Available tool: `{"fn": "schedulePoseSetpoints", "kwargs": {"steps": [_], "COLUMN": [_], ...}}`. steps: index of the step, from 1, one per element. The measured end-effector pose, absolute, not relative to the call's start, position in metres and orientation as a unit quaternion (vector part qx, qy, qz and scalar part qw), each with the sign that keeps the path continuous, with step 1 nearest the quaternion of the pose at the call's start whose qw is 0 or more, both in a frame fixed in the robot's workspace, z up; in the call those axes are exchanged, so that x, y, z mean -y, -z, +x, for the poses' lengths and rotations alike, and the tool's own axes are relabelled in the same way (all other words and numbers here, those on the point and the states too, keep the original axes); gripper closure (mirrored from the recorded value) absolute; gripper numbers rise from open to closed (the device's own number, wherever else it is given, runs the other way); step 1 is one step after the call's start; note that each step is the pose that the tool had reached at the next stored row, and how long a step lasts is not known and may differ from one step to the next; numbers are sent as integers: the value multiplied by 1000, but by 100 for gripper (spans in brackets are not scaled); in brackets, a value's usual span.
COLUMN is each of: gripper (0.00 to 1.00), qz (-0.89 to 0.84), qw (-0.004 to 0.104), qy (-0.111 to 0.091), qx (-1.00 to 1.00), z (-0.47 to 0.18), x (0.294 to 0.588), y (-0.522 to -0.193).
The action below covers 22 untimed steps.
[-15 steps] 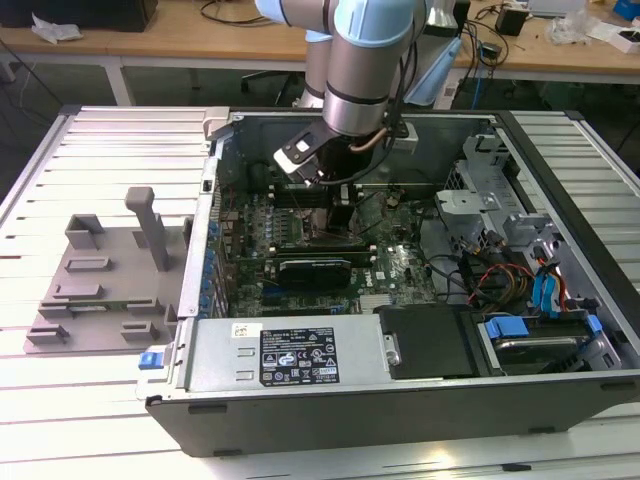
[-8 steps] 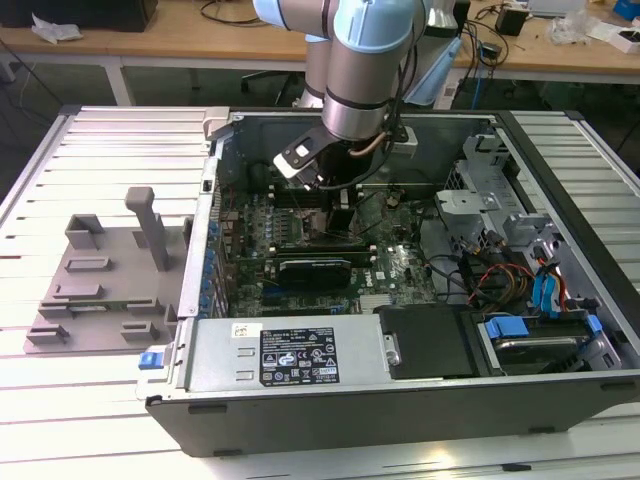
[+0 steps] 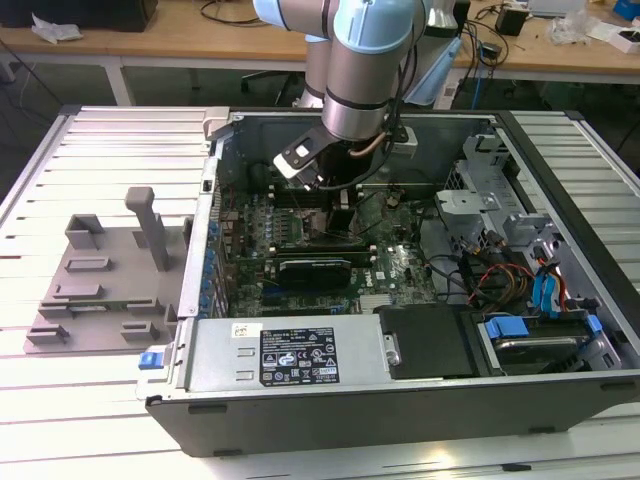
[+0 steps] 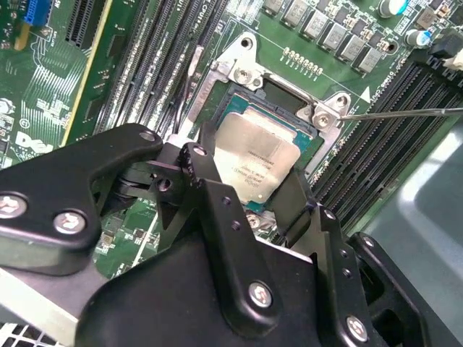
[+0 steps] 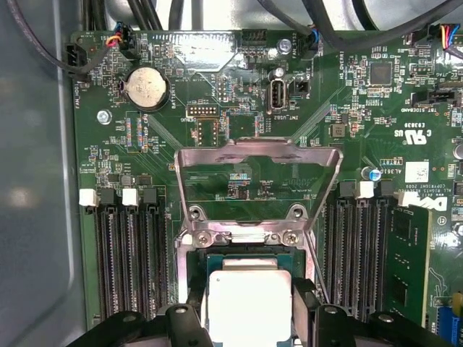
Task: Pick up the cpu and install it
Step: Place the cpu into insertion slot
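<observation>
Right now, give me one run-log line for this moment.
arm: inside computer case | gripper: shut on cpu | cpu: at open socket, seating unconfirmed | socket cover: flipped up

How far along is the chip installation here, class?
Done: the chip is at the socket on the green board. In hand: the gripper is down at the chip; I cannot tell whether it is fully seated. Left: the socket's metal cover stands open, not yet clamped.
</observation>
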<state>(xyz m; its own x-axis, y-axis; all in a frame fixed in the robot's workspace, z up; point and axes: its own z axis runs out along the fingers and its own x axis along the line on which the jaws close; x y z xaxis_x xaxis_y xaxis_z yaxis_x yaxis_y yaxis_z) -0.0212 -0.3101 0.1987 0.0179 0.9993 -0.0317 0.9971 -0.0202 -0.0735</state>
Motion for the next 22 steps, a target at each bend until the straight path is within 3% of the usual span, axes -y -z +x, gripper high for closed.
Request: {"fn": "schedulePoseSetpoints", "kwargs": {"steps": [1, 2, 14, 20, 22], "gripper": [44, 38, 38, 38, 46], "qz": [-713, -713, -713, -713, -713], "qw": [15, 15, 16, 15, 15], "qy": [-37, -37, -36, -35, -35], "qx": [700, 700, 700, 700, 700], "z": [-21, -21, -21, -21, -21], "x": [310, 310, 307, 307, 307], "y": [-199, -199, -199, -214, -214]}}
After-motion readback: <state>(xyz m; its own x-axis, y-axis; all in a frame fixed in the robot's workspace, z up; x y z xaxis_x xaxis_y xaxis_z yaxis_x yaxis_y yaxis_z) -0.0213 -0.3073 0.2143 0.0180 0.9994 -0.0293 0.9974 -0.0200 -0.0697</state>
